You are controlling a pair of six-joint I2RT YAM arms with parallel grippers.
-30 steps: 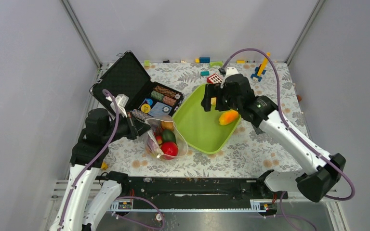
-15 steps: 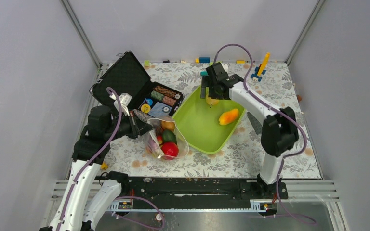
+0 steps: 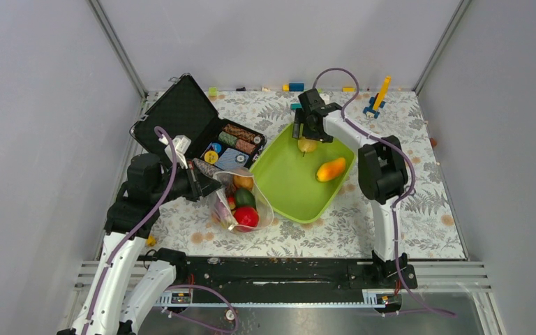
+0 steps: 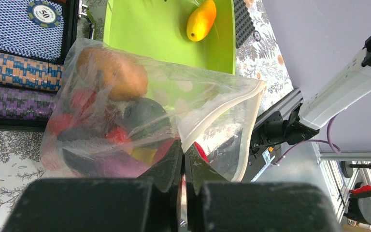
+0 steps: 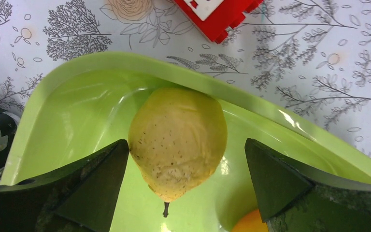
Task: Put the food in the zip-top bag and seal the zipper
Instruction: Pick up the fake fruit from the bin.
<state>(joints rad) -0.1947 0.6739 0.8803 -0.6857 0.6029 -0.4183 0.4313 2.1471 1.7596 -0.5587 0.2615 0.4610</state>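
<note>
The clear zip-top bag point(image 3: 241, 202) lies beside the lime-green tray point(image 3: 289, 192), holding several toy foods: a red apple point(image 3: 246, 218), a dark avocado point(image 3: 245, 197) and an orange one point(image 3: 243, 182). My left gripper point(image 4: 183, 159) is shut on the bag's whitish zipper edge point(image 4: 217, 118), holding the mouth open. A yellowish pear point(image 5: 178, 140) lies in the tray's far corner; it also shows in the top view point(image 3: 308, 145). My right gripper point(image 5: 186, 169) is open, its fingers either side of the pear, not touching it. An orange mango point(image 3: 331, 169) lies in the tray.
An open black case point(image 3: 202, 129) with striped poker chips point(image 3: 241, 136) sits behind the bag. A red block point(image 5: 217, 14) lies just beyond the tray's corner. Small bricks point(image 3: 296, 87) and a blue-and-yellow toy point(image 3: 375, 101) lie along the back edge.
My right arm has come down over the pear. The left gripper and bag have barely moved.
</note>
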